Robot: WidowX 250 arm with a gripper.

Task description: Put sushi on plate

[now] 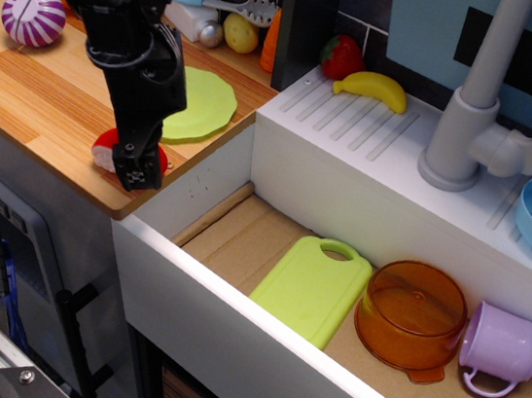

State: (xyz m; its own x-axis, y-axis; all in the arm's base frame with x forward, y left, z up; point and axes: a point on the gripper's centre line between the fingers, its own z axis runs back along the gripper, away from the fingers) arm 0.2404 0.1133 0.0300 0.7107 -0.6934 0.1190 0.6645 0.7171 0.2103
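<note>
Gripper (137, 164) down over the sushi (106, 147) near the counter edge; finger spread hidden, cannot tell if grasped. Plate (200, 104) just behind.

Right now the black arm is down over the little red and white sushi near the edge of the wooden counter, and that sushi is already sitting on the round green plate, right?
Not quite. The end effector is down over the sushi near the counter edge, but the sushi lies on the bare wood, not on the plate, which sits farther back, as the observation.image view shows.
</note>
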